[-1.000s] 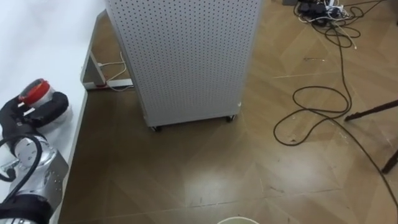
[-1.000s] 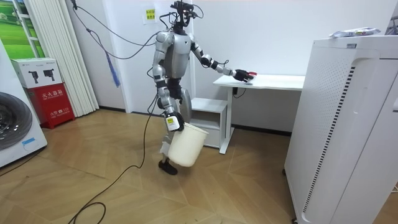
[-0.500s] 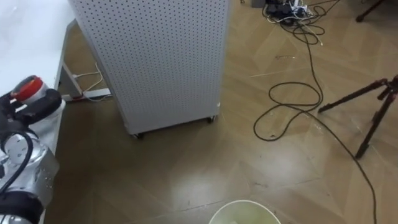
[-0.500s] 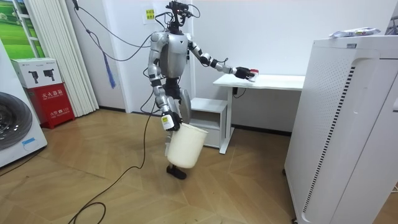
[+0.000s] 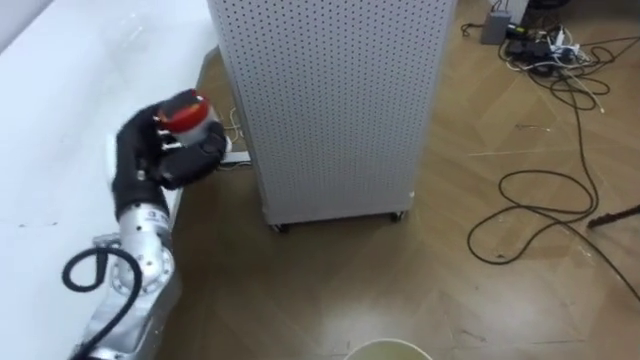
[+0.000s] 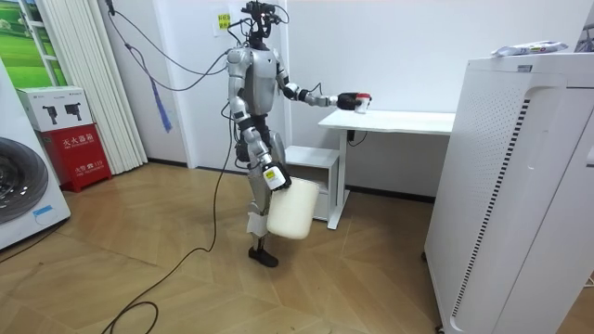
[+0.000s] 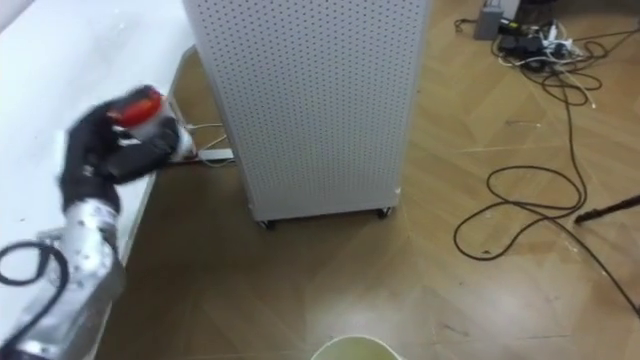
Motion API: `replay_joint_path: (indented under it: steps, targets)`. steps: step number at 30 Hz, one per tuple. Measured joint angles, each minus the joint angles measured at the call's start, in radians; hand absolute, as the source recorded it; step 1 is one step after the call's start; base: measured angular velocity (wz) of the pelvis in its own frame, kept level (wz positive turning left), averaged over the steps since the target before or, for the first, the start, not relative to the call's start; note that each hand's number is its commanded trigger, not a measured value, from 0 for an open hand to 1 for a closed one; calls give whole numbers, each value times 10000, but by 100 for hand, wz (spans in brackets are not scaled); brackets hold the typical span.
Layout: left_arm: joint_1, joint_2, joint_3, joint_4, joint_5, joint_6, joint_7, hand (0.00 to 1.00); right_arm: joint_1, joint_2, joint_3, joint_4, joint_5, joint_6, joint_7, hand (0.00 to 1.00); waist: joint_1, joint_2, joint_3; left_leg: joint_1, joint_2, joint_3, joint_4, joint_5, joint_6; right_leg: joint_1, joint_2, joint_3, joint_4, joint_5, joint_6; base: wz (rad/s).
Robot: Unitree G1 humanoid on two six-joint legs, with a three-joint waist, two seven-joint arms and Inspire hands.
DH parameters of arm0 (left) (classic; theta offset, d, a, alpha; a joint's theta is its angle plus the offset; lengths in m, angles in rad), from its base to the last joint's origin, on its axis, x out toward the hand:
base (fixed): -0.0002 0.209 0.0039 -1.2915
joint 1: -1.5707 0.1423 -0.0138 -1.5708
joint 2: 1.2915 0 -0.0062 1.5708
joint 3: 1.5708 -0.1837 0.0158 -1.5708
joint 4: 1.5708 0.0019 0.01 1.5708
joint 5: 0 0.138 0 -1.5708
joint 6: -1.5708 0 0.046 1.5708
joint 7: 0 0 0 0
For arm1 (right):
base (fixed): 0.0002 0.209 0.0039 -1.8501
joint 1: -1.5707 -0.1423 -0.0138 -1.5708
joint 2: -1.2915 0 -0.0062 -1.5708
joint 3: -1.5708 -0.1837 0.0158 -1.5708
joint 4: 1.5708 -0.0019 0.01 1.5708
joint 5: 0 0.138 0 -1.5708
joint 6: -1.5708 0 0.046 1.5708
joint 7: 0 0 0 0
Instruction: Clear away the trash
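Left hand point(image 5: 160, 165): fingers curled round red-capped container point(image 5: 186, 108)
Place of red-capped container: held up over white table point(image 5: 60, 110), at its right edge
Right hand point(image 6: 273, 176): at rim of cream bucket point(image 6: 293, 210)

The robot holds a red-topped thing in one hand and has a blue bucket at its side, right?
Not quite. The bucket is cream-white, not blue. The room view shows it hanging at the robot's side by its right hand. The rest is right: the left hand is curled round the red-topped thing.
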Motion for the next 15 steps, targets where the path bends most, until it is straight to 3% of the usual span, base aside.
replay_joint_path:
  steps: [4,7,15]
  targets:
    - [495,-427,-349,-257,19,8,-494,100,-97,21,127,-370,114,0,26,100,43,-30,-17,53,8,12,1,9,14,39,7,-8,29,-7,-5,0]
    - [734,-783,-819,-566,22,8,-1011,100,-205,40,284,-379,100,2,49,100,228,-121,-72,16,16,10,16,11,17,33,6,-39,35,-15,-14,3]
    - [1499,-855,-1154,-1487,121,22,-2780,100,-730,38,239,-547,12,34,299,100,260,-178,-108,67,24,54,-22,12,19,63,13,-53,3,-17,-14,-1]
